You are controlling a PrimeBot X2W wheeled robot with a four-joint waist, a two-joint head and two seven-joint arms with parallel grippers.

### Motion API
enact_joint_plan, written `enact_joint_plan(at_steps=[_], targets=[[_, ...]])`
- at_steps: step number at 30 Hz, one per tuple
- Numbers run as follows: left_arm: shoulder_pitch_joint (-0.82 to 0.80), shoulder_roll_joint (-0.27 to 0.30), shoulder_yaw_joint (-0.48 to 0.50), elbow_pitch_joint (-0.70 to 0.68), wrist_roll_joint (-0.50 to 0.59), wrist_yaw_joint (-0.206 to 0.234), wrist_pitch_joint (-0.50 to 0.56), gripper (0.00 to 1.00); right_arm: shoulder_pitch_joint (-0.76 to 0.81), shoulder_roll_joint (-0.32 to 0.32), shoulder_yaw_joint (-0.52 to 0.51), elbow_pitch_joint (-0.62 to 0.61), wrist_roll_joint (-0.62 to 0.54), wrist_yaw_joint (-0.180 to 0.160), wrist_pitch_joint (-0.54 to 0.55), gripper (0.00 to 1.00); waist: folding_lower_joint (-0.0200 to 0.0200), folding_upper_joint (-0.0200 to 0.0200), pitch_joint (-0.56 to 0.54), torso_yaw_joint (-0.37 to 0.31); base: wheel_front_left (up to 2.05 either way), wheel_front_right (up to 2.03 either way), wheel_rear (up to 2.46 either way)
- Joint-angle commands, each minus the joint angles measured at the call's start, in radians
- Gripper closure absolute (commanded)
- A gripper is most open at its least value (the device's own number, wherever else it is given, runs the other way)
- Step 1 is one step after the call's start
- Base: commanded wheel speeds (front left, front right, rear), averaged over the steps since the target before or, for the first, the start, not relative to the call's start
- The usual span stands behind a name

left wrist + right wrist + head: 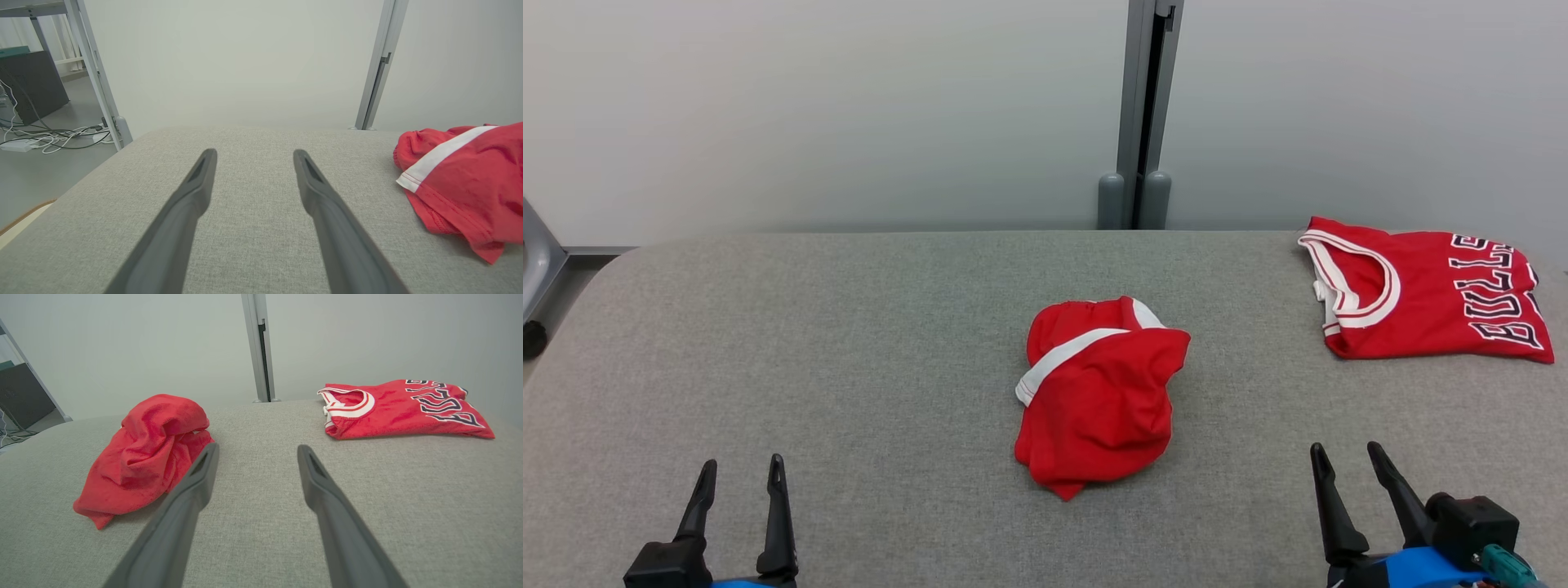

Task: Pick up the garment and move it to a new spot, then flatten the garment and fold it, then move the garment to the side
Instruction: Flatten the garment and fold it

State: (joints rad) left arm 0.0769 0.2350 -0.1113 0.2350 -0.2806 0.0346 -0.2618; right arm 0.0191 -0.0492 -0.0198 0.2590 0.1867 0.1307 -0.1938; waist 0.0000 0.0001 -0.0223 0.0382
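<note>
A crumpled red garment (1098, 392) with a white stripe lies bunched in the middle of the grey padded table (849, 343). It shows at the right of the left wrist view as the garment (466, 179), and at the left of the right wrist view as the garment (143, 453). My left gripper (742, 469) hovers open over the table's near left, well apart from the cloth. At the near right, my right gripper (1346, 455) is open too, with nothing between its fingers. In their own wrist views the left gripper (253, 157) and the right gripper (257, 451) both hover over bare fabric.
A folded red jersey (1425, 294) with dark lettering lies at the table's far right, also seen as the jersey (402, 408). A grey post (1139, 114) stands behind the table against a pale wall. Cables (49, 136) lie on the floor off the left.
</note>
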Motion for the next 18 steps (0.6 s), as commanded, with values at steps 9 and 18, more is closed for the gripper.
enact_joint_plan(at_steps=[9, 18], targets=[[-0.006, -0.006, 0.009, 0.004, 0.010, -0.008, -0.004, 0.00, 0.006, -0.003, -0.003, 0.002, -0.002, 0.000, 0.001, 0.00, 0.0000, -0.0001, -0.002, 0.001, 0.00, 0.00, 0.00], [-0.013, -0.009, 0.017, 0.009, 0.014, -0.014, -0.004, 0.00, 0.004, -0.003, -0.005, 0.006, 0.001, 0.000, 0.002, 0.00, 0.0000, -0.0001, 0.000, 0.005, 0.00, 0.00, 0.00]])
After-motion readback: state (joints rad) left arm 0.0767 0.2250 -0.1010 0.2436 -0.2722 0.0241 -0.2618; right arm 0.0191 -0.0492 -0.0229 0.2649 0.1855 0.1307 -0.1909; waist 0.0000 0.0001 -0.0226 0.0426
